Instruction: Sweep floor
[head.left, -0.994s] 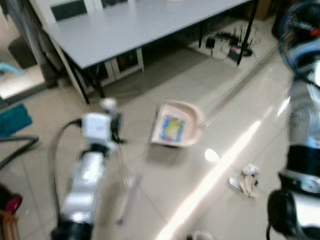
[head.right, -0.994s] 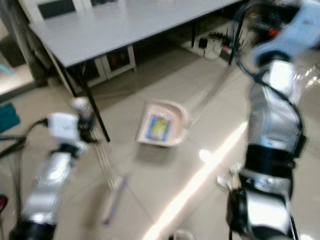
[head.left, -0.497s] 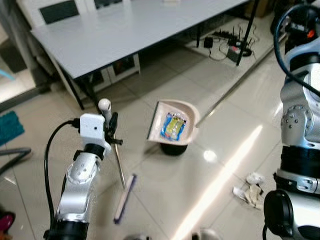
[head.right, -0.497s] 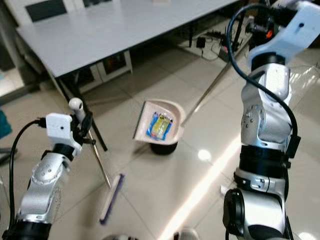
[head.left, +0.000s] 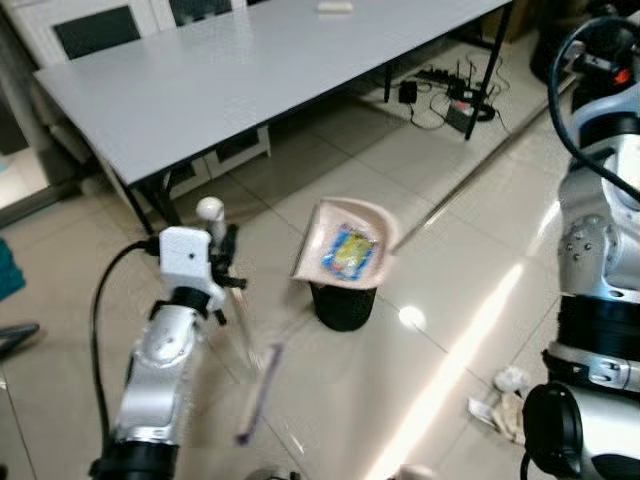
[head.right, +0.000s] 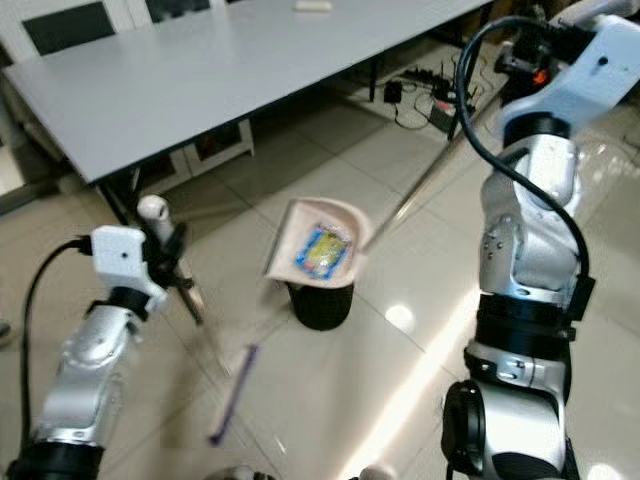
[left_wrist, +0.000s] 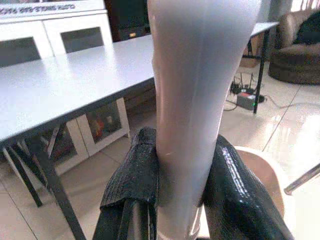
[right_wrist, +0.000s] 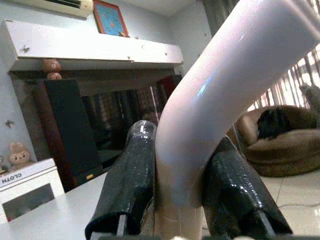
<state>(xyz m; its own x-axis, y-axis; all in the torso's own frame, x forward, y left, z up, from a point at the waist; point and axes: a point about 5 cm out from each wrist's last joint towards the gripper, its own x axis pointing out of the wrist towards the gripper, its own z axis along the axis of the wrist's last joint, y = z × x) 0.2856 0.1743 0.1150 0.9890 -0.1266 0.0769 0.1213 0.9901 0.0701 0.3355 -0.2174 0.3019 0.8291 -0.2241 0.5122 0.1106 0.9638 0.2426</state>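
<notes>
My left gripper (head.left: 222, 265) is shut on the broom's thin handle (left_wrist: 192, 100), just below its white knob (head.left: 210, 209). The broom's head (head.left: 258, 392) is blurred low over the tiles. My right gripper (head.right: 522, 52), raised at the far right, is shut on the dustpan's long pale handle (right_wrist: 220, 95). The pink dustpan (head.left: 340, 228) hangs tilted above a black bin (head.left: 343, 305), with a colourful wrapper (head.left: 351, 250) lying in it. Crumpled paper scraps (head.left: 503, 398) lie on the floor to my right.
A long grey table (head.left: 250, 70) on black legs stands just behind the bin. A power strip with cables (head.left: 455, 98) lies on the floor under its far end. White cabinets (head.left: 95, 25) line the back wall. Glossy tiles (head.left: 420, 400) spread out in front.
The view has shifted and steadied. The dustpan has moved sideways and now hangs over the black bin. The broom's head has swung and is blurred.
</notes>
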